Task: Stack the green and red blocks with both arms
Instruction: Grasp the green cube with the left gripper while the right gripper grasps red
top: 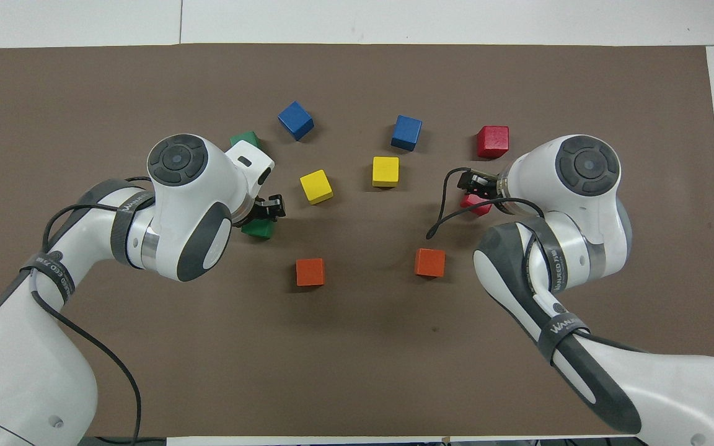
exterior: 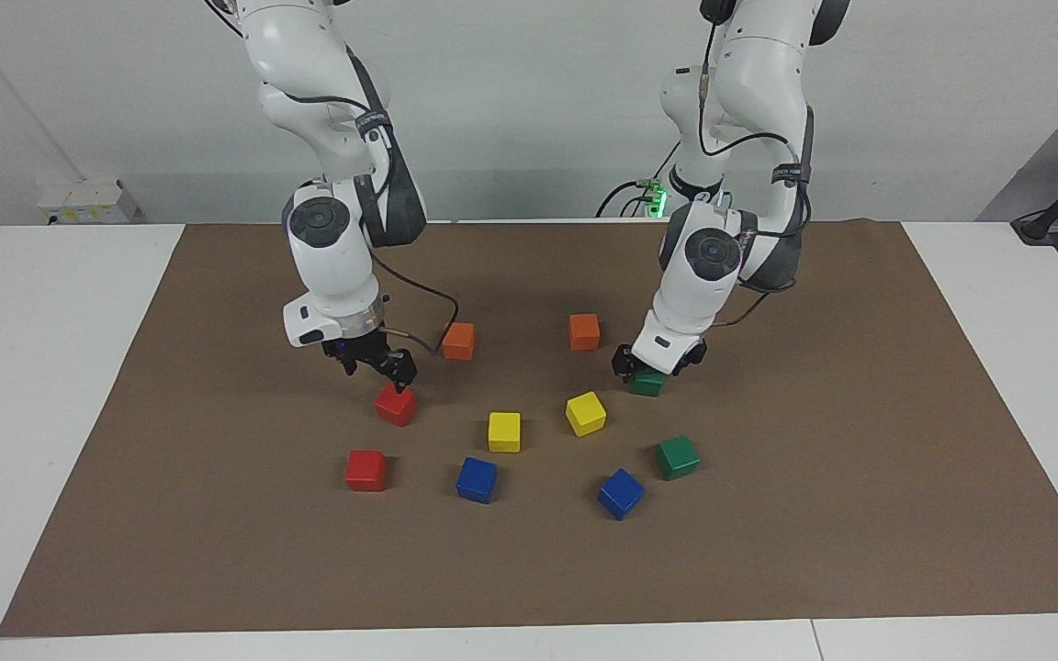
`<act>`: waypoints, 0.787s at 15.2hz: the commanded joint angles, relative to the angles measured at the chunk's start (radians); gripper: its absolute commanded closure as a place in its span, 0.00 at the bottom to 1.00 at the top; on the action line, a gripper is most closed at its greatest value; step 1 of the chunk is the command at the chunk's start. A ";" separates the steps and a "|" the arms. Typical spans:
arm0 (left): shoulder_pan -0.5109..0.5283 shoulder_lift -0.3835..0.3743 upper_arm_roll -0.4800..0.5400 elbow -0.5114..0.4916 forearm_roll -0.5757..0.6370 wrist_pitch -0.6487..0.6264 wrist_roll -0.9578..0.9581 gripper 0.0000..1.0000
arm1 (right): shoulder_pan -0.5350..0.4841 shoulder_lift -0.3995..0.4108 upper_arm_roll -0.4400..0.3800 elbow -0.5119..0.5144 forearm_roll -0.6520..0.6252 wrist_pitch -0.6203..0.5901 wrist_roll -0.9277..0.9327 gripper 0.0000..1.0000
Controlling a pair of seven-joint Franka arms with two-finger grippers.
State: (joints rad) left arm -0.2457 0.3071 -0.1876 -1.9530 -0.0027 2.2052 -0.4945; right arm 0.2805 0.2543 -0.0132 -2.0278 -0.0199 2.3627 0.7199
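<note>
My left gripper [exterior: 650, 369] is down on a green block [exterior: 648, 386] that rests on the mat, and covers its top. In the overhead view the left gripper [top: 268, 209] hides most of that green block [top: 258, 230]. A second green block [exterior: 678, 457] lies farther from the robots, half hidden under the left wrist in the overhead view [top: 244, 137]. My right gripper [exterior: 380, 375] hangs open just above a red block [exterior: 396, 405], which peeks out under the right gripper [top: 471, 184] from above [top: 476, 203]. The other red block [exterior: 366, 470] lies farther out.
Two orange cubes [exterior: 458, 341] [exterior: 584, 331] lie nearest the robots. Two yellow cubes [exterior: 504, 431] [exterior: 585, 413] sit in the middle, and two blue cubes [exterior: 477, 479] [exterior: 621, 493] lie farthest out. All rest on a brown mat [exterior: 814, 532] on a white table.
</note>
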 commanded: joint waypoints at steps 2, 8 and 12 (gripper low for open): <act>-0.003 0.012 0.013 0.011 0.000 -0.016 0.001 1.00 | -0.001 0.039 -0.002 0.004 0.020 0.058 0.010 0.00; 0.168 -0.054 0.019 0.086 0.001 -0.235 0.224 1.00 | -0.004 0.080 -0.002 0.004 0.020 0.107 0.012 0.05; 0.322 -0.042 0.020 0.094 0.032 -0.168 0.442 1.00 | -0.007 0.082 -0.002 0.004 0.020 0.106 0.012 0.42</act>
State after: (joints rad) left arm 0.0265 0.2659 -0.1579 -1.8583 0.0025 2.0086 -0.1164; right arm 0.2801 0.3314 -0.0186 -2.0272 -0.0198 2.4549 0.7199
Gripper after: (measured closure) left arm 0.441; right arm 0.286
